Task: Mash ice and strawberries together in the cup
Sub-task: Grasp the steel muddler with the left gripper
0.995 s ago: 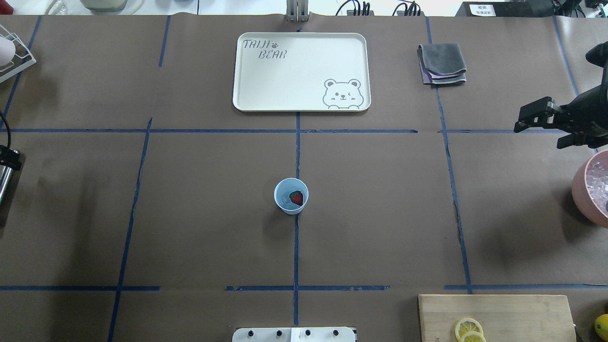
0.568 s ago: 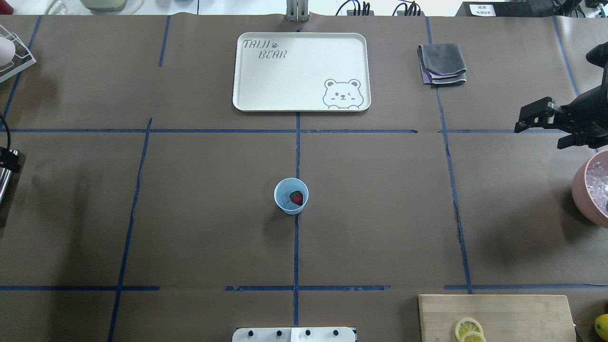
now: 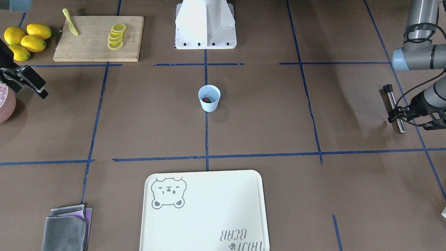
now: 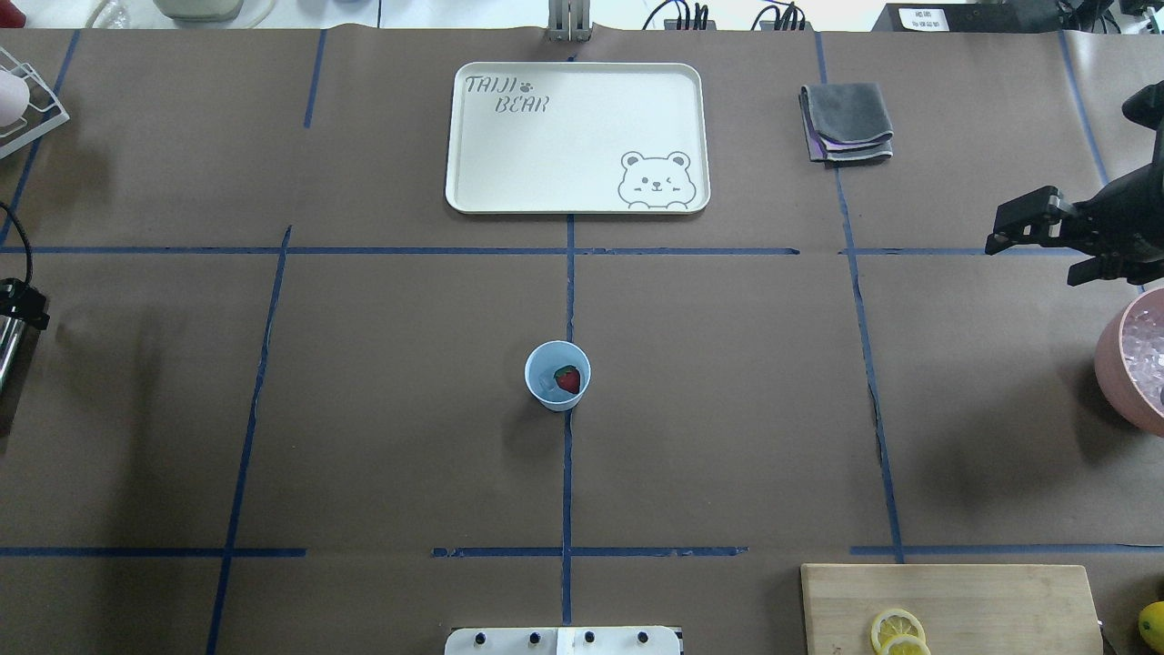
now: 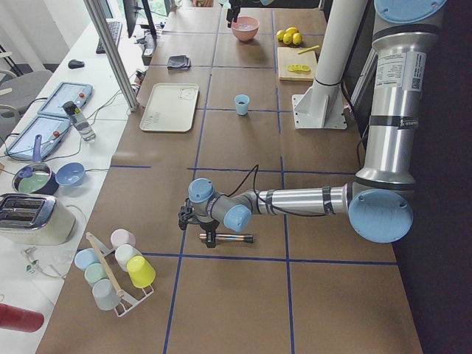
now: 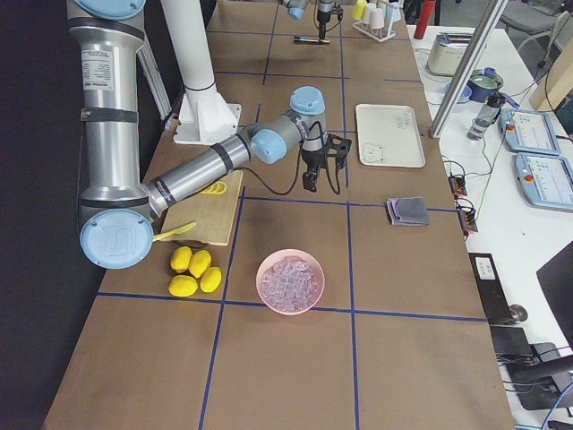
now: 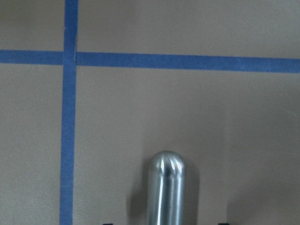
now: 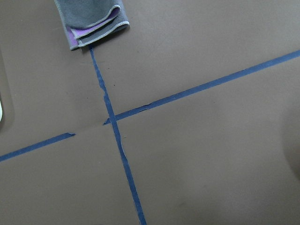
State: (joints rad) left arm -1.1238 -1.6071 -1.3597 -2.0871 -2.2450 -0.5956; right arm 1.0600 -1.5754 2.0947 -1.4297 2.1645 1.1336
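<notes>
You've got L gripper (image 3: 397, 116) closing around metal rod (image 3: 392, 103), well apart from cup (image 4: 557, 375), strawberry (image 4: 568, 379) + ice (image 4: 546, 383) inside, R gripper (image 4: 1037, 250) spread open, empty, near pink bowl (image 4: 1114, 359)

Table (image 4: 727, 409) covered in brown paper, gridded with blue tape (image 4: 566, 473), white side bench (image 5: 110, 70) set alongside, office chair (image 5: 18, 85) beyond

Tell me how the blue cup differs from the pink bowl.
The cup is small, pale blue and tapered; the pink bowl is wider and round. The cup stands mid-table on the centre tape line; the bowl sits at the robot's right end. The cup holds a strawberry; the bowl is full of ice. Both stand upright and open-topped.
</notes>
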